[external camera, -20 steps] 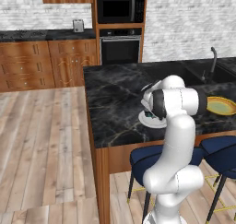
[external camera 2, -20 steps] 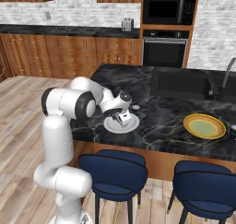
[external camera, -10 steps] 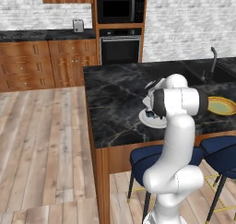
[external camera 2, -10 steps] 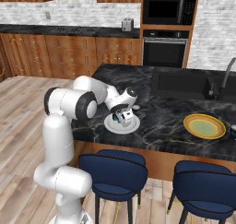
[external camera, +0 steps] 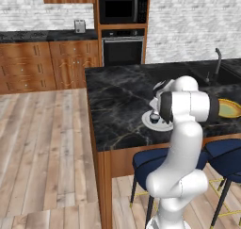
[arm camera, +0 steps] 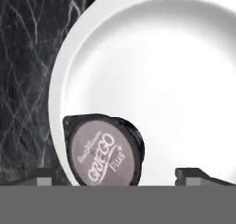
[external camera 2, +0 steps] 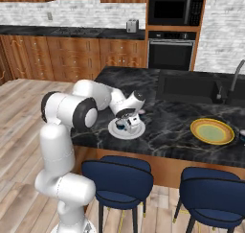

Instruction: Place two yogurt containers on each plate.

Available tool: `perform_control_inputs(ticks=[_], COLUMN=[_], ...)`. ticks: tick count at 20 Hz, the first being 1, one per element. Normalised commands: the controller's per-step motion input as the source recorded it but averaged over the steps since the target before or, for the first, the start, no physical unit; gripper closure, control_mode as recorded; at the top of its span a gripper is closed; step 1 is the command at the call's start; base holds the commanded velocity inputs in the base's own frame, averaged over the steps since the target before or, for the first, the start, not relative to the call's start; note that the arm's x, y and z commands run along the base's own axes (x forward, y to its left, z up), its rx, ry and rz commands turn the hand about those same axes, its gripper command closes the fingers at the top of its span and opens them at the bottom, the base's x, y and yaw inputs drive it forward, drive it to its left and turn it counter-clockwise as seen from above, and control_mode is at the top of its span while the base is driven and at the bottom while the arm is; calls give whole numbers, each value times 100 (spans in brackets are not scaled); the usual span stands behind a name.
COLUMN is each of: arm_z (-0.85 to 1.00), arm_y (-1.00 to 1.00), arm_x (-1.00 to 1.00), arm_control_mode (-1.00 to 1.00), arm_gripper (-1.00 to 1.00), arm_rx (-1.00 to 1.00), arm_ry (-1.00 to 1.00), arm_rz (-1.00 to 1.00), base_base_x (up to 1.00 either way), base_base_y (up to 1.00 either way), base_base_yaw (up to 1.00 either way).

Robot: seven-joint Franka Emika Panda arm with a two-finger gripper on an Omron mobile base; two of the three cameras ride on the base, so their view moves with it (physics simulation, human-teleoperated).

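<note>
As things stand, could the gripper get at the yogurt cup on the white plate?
Probably yes: the gripper hangs right over the yogurt cup on the white plate, fingertips either side of it, nothing between.

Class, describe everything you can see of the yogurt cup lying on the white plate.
The yogurt cup is small and round, with a dark rim and a grey-brown lid printed "GRIEGO Plus" in white. It sits on the white plate near its rim, on the side next to the black marble counter. The gripper hovers over it, one fingertip clear to the side; nothing grips it.
</note>
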Motion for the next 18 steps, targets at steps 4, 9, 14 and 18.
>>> perform_control_inputs(ticks=[4, 9, 14, 18], arm_z=[51, 49, 21, 0], arm_y=[-29, -39, -37, -35], arm_x=[22, 48, 54, 57], arm_control_mode=[-100, -100, -100, -100], arm_gripper=[-100, -100, -100, -100], arm_rx=[0, -1, 0, 0], arm_ry=[0, 7, 13, 11], arm_rz=[0, 3, 7, 10], base_base_x=[0, 0, 0, 0], base_base_y=[0, 0, 0, 0], base_base_yaw=[0, 0, 0, 0])
